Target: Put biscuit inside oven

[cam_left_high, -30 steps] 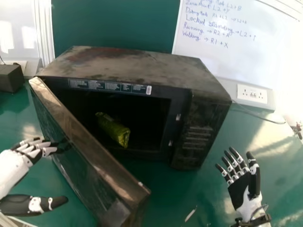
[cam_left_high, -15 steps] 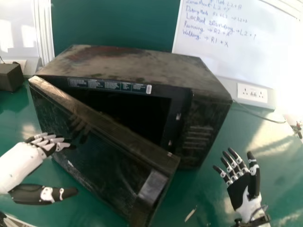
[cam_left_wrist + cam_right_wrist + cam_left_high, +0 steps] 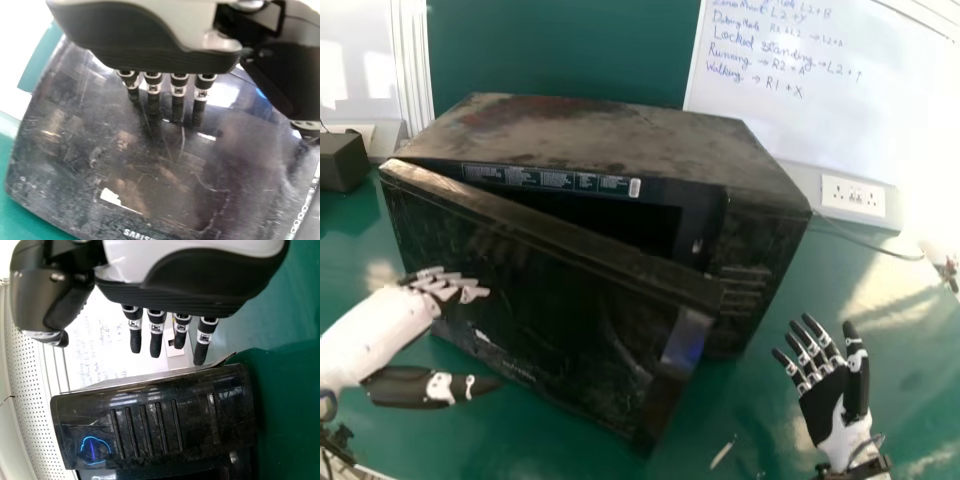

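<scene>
Oven: on the table (image 3: 760, 420), its top (image 3: 600, 135) scuffed.
Door (image 3: 550, 290): ajar, swung out from the oven's left side, dark gap behind it.
Left hand (image 3: 395, 315): released, fingers extended at the door's outer face; can't tell whether they touch.
Right hand (image 3: 828, 400): empty and loosely open, right of the oven, apart from it.
Socket (image 3: 853, 197): behind, below the whiteboard (image 3: 820, 110).

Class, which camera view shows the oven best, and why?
The head view, because it takes in the oven from above, with its part-open door and control panel. The left wrist view gives the door's outer face; the right wrist view, the control panel close up.
</scene>
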Available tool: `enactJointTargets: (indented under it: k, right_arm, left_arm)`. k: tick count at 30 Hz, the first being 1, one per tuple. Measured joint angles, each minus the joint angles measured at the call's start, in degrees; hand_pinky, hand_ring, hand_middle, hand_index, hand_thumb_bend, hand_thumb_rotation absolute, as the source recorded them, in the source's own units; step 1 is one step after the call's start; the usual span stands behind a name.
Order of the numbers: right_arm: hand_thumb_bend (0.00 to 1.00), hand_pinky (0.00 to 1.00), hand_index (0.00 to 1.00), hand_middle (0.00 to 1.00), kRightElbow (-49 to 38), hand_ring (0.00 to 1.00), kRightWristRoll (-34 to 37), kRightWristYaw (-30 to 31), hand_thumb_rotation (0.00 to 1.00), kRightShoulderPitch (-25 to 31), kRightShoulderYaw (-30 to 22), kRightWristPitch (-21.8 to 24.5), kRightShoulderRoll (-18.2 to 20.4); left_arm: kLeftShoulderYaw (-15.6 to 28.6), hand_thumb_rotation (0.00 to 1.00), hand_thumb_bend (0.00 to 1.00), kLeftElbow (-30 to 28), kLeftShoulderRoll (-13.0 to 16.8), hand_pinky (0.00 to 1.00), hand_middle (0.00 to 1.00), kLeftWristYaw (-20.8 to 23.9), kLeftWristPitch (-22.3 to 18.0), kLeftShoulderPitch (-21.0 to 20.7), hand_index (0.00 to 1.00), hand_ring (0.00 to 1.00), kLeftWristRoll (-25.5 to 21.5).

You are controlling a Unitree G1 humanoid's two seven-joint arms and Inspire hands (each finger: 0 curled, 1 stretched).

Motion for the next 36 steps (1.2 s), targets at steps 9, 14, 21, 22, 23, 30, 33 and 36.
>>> enactJointTargets:
  k: [9,14,21,22,23,30,33,36]
  right_arm:
    - [0.75,0.94,0.96,0.97,-0.1,0.98,0.0,0.0,1.0,0.1,0.0,0.1,0.1]
    - [0.75,0.92,0.96,0.96,-0.1,0.97,0.1,0.0,1.0,0.1,0.0,0.1,0.1]
    - [0.7,0.92,0.96,0.97,-0.1,0.97,0.1,0.0,1.0,0.3,0.0,0.2,0.1]
    - [0.7,0.92,0.96,0.97,-0.1,0.97,0.0,0.0,1.0,0.4,0.0,0.2,0.1]
    - [0.7,0.92,0.96,0.97,-0.1,0.97,0.0,0.0,1.0,0.4,0.0,0.2,0.1]
    - [0.71,0.97,0.98,0.98,-0.2,0.99,0.2,0.0,1.0,0.7,0.0,0.2,0.1]
    - [0.72,0.98,0.98,0.98,-0.3,0.99,0.3,-0.1,1.0,0.8,0.0,0.3,0.1]
    - [0.71,0.98,0.98,0.99,-0.3,1.0,0.3,-0.1,1.0,1.0,0.0,0.3,0.1]
  left_arm:
    - [-4.7,0.83,0.87,3.1,0.9,1.0,0.96,0.0,1.5,-5.7,0.88,0.99,0.2]
    - [-6.5,0.81,0.88,5.1,2.3,1.0,0.96,0.0,1.5,-8.5,0.88,0.98,0.2]
    - [-8.5,0.81,0.89,7.6,3.4,1.0,0.96,0.0,2.5,-12.2,0.89,0.98,0.2]
    - [-8.9,0.82,0.89,8.1,3.6,1.0,0.96,0.0,2.5,-12.7,0.89,0.98,0.2]
    - [-9.4,0.82,0.89,8.5,3.8,1.0,0.96,0.0,2.5,-13.2,0.89,0.98,0.2]
    - [-11.9,0.8,0.88,10.2,4.5,1.0,0.95,0.0,2.8,-15.5,0.87,0.97,0.3]
    - [-12.2,0.81,0.89,10.3,4.7,1.0,0.95,0.0,3.3,-16.2,0.87,0.97,0.3]
    - [-12.8,0.8,0.9,10.5,5.0,1.0,0.95,0.0,4.1,-16.6,0.88,0.97,0.5]
